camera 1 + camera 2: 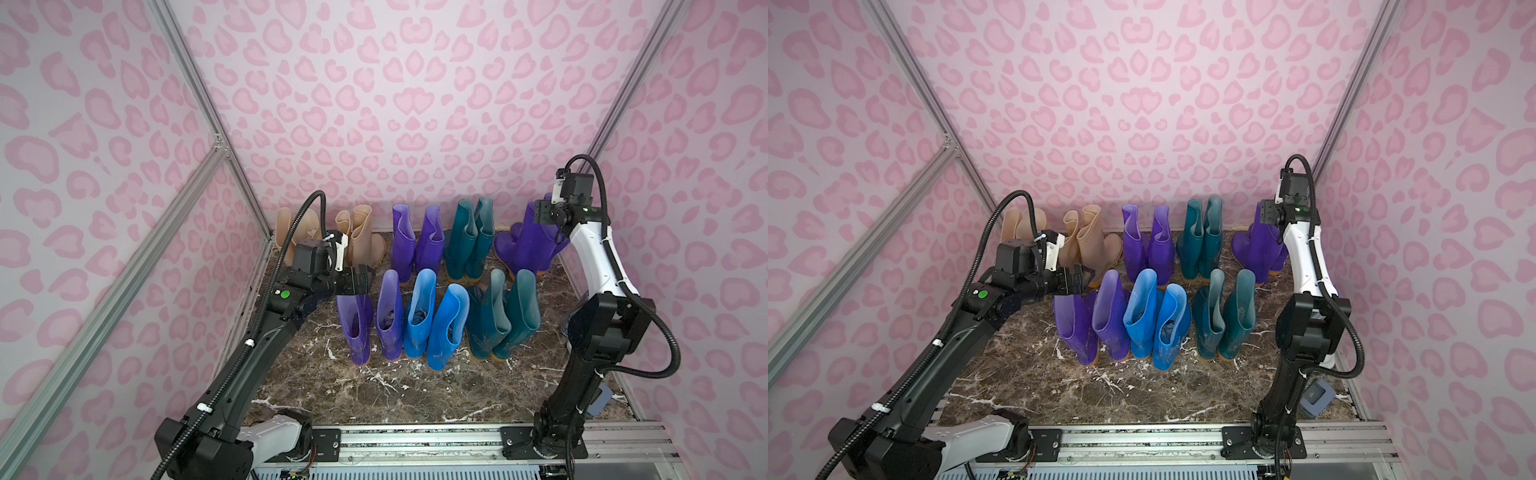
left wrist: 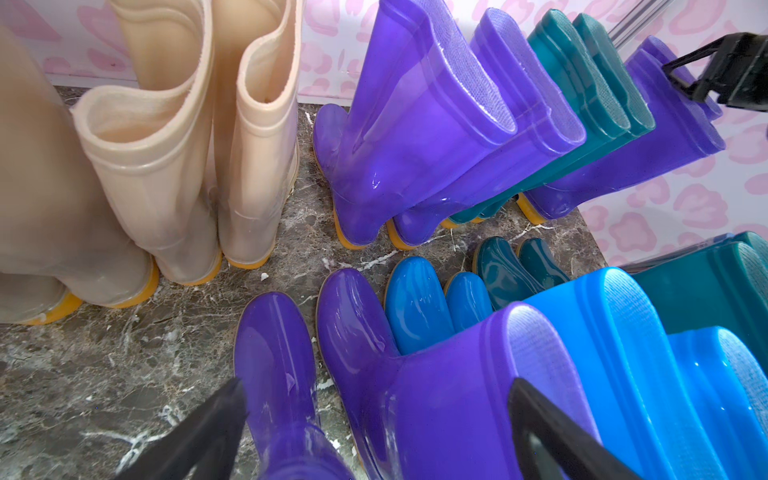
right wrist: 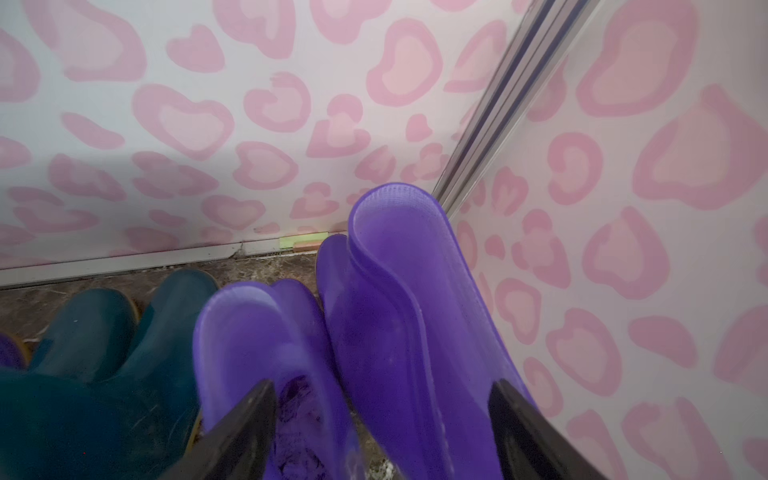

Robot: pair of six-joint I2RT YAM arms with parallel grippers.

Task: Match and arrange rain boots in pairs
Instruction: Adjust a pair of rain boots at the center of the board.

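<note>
The rain boots stand upright in two rows on the marble floor (image 1: 374,395). The back row holds beige boots (image 1: 361,237), a purple pair (image 1: 415,241), a dark teal pair (image 1: 469,241) and another purple pair (image 1: 528,245). In front stand a purple pair (image 1: 370,324), a bright blue pair (image 1: 436,324) and a teal pair (image 1: 503,320). My left gripper (image 2: 374,415) hangs open above the front purple pair (image 2: 457,395), its fingers (image 2: 199,432) wide apart. My right gripper (image 3: 382,415) is open, straddling the tops of the back right purple boots (image 3: 415,311) in the corner.
Pink-patterned walls close in on three sides, with aluminium frame posts (image 1: 199,95) at the corners. A metal rail (image 1: 415,436) carries both arm bases along the front. A small blue-grey device (image 1: 1316,397) lies by the right arm's base.
</note>
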